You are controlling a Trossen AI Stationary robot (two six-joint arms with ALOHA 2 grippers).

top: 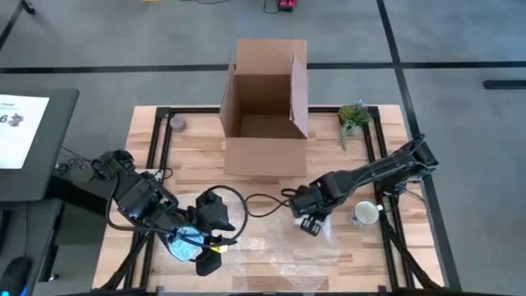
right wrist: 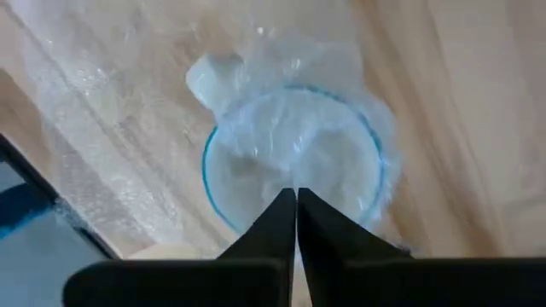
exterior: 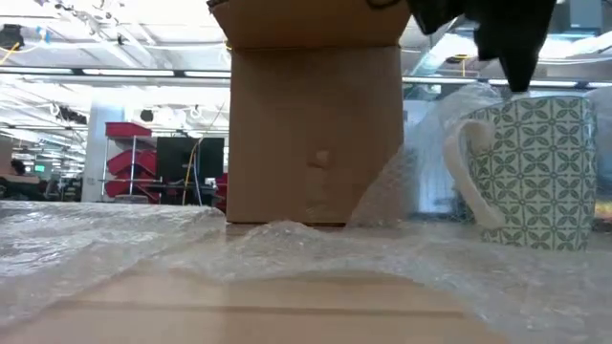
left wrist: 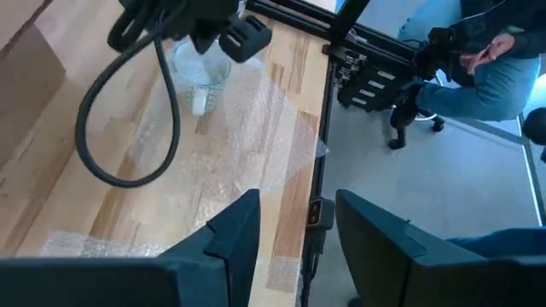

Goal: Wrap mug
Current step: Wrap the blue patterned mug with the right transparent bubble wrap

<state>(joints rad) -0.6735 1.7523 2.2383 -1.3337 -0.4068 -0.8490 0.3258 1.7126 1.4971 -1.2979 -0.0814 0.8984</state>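
A green-patterned mug point(exterior: 531, 172) with a white handle stands upright on the table's right side point(top: 365, 214). A sheet of bubble wrap point(top: 279, 251) lies along the near edge, and its right part rises beside the mug point(exterior: 411, 162). My right gripper point(top: 311, 224) is above it, directly over the mug, shut on the wrap. In the right wrist view the mug point(right wrist: 294, 162) shows through the wrap. My left gripper point(left wrist: 299, 230) is open over the wrap's left end point(top: 209, 255) with nothing between its fingers. My right gripper pinches the bubble wrap point(right wrist: 294, 175) between its two shut fingertips, coming from above. The sheet is lifted at that spot and slopes down from the fingers to the table point(exterior: 373, 205). Which edge or how many layers it has, I cannot tell.
An open cardboard box point(top: 265, 107) stands at the far middle of the table, with a small plant point(top: 355, 117) to its right and a small grey object point(top: 177, 123) to its left. A black cable loop point(top: 222, 201) lies between the arms. A seated person point(left wrist: 486, 60) is beyond the table.
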